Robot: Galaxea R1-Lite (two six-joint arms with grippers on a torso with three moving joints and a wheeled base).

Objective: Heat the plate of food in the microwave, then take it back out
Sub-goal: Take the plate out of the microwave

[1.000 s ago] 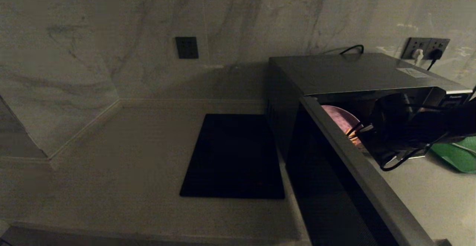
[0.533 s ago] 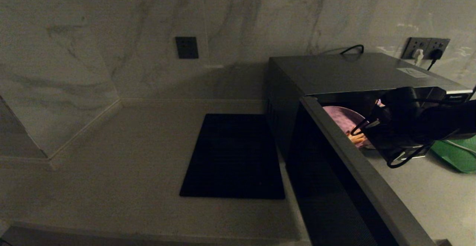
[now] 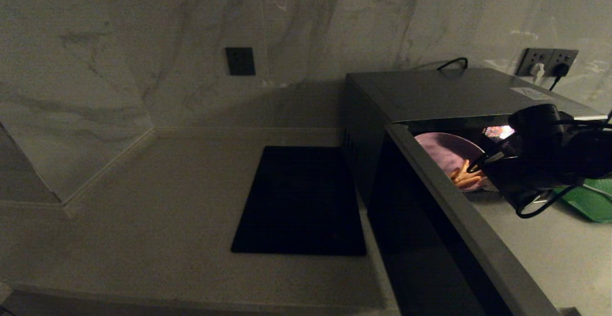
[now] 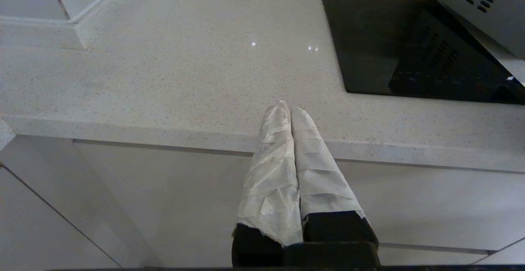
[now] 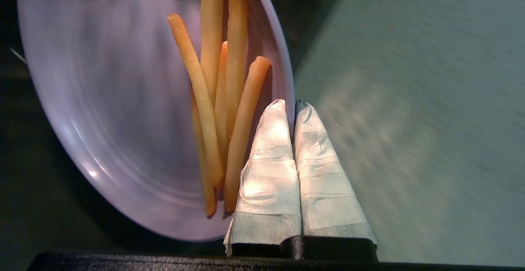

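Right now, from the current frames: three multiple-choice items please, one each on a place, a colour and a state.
1. Where is the black mat?
A. Robot's left of the microwave
B. On top of it
C. On the green tray

2. What colour is the plate of food?
A. Green
B. Pale lilac-pink
C. Black

3. What is the right gripper doing?
A. Open, away from the plate
B. Shut on the plate rim
C. Shut on a fry

Answers: 1 A, the mat lies on the counter beside the microwave. 2 B, seen clearly in the right wrist view. 3 B, both fingers pinch the rim.
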